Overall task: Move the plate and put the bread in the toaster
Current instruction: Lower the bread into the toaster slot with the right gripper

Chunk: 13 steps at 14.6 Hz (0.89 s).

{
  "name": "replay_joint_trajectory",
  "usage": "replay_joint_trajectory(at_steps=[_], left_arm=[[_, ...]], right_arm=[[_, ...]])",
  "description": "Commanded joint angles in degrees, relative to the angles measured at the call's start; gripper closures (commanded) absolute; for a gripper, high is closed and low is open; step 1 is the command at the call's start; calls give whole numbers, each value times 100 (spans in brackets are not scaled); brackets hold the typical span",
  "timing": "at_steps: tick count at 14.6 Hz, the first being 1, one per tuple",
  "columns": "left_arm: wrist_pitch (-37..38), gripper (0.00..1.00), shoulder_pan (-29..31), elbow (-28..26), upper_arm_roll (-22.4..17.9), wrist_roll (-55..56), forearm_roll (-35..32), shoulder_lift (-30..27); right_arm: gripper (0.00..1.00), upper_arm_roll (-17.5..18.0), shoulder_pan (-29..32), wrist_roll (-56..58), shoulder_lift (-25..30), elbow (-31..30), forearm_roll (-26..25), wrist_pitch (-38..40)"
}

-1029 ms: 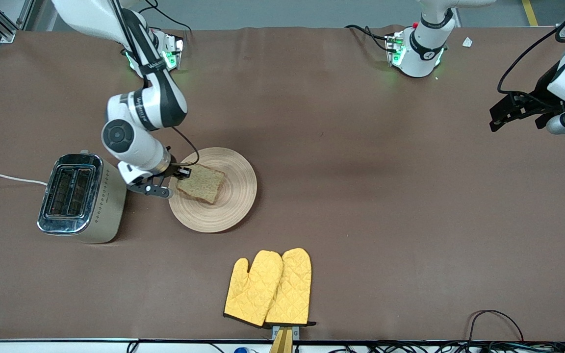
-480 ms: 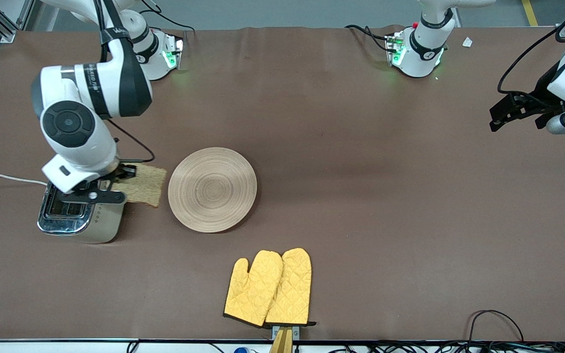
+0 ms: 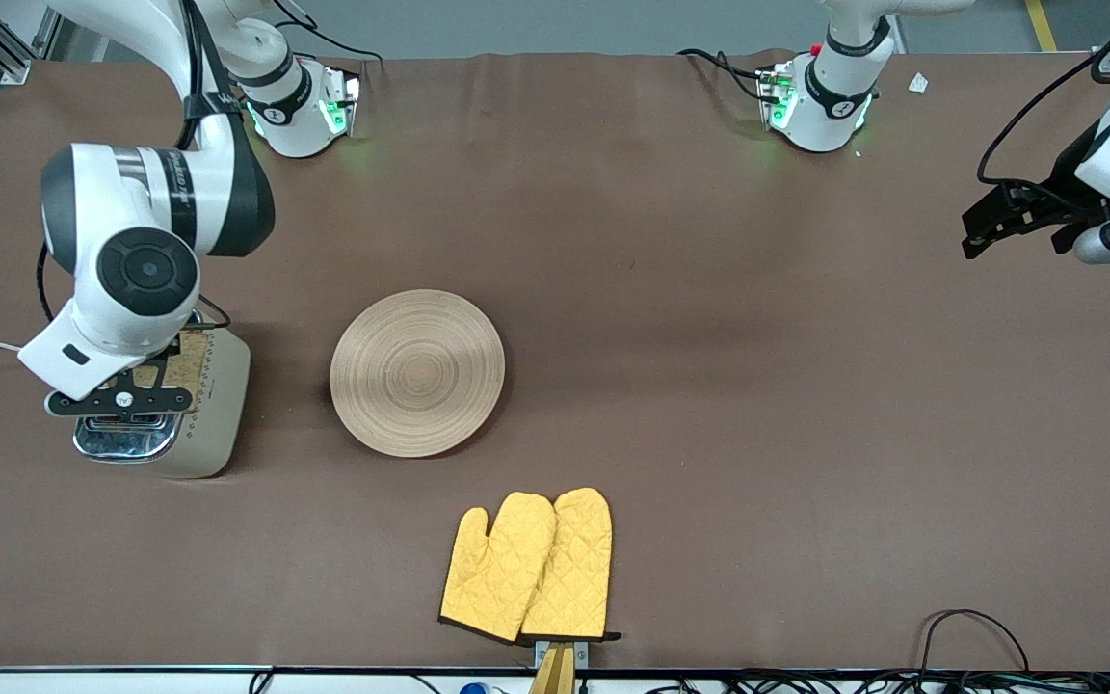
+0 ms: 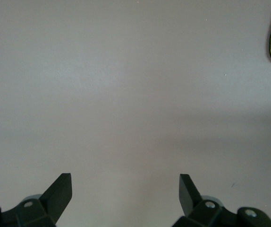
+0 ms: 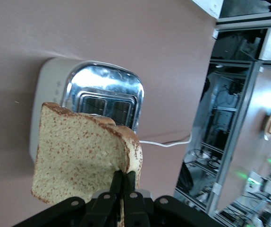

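Both toaster (image 5: 86,101) slots unfilled, brown-speckled bread (image 5: 81,158) slice pinched in right gripper (image 5: 122,182) above them, round grooved plate (image 3: 417,372) bare, left gripper (image 4: 125,191) waiting spread wide, holding nothing

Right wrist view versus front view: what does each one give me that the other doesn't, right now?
Only the right wrist view shows the right gripper shut on the bread's crust, above the toaster's empty slots. Only the front view shows the bare plate, the yellow oven mitts nearer the camera, and the left gripper waiting open over the left arm's end of the table. Both show toaster, bread and white cord.
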<state>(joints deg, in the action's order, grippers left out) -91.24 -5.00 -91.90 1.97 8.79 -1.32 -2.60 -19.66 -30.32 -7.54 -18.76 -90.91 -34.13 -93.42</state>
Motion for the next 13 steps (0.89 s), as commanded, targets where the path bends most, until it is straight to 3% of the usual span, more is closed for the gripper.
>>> replay_joint_trajectory(at_steps=[1,4,13], left_arm=[[-34,0,-1,41,-13,-44,8,14],[-34,0,8,41,-13,-53,8,14],[-34,0,8,41,-30,-44,17,14]], right_arm=[[99,41,210,33,-188,117,-261,149],[99,50,281,59,-295,118,-655,158],[99,50,457,42,-426,65,-823,9]])
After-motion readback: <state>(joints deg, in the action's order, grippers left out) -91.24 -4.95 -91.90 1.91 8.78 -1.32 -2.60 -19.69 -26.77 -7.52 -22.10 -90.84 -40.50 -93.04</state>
